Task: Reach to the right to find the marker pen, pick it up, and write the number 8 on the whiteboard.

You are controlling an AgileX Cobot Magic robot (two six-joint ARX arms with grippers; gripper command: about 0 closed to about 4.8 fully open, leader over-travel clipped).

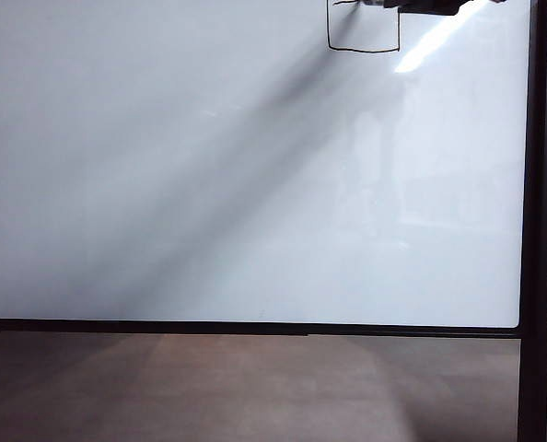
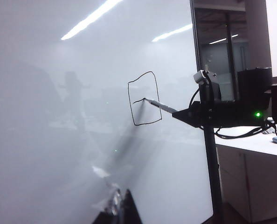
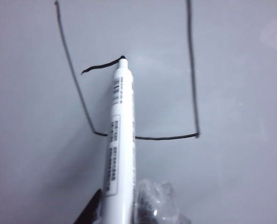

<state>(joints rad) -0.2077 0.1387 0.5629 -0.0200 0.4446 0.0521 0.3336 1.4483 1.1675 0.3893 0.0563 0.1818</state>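
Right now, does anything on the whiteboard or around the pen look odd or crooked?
Nothing is damaged or spilled. The number 8 on the whiteboard is a boxy outline with a wavy crossbar only partly drawn. The right gripper holds the marker pen with its tip at the crossbar's end. The left gripper hangs clear of the drawing.
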